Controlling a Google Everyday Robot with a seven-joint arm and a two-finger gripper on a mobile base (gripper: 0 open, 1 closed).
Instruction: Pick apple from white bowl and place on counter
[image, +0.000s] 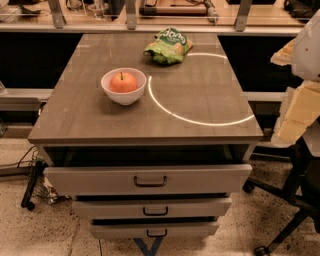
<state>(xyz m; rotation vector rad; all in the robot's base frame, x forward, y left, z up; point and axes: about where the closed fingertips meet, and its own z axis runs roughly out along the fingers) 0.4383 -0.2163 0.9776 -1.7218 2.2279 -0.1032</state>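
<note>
A red-orange apple (123, 82) with a short dark stem sits inside the white bowl (123, 95). The bowl stands on the left half of the grey-brown wood-grain counter (200, 95), just left of a bright curved light ring (200, 121). My gripper (296, 116) shows as pale yellow and white parts at the right edge of the camera view. It is beyond the counter's right side, well away from the bowl, and holds nothing that I can see.
A green snack bag (169, 46) lies at the counter's far middle. Three grey drawers (150, 180) with dark handles stand slightly open below. A black office chair base (290, 215) is on the floor at right. A shelf with metal legs runs behind the counter.
</note>
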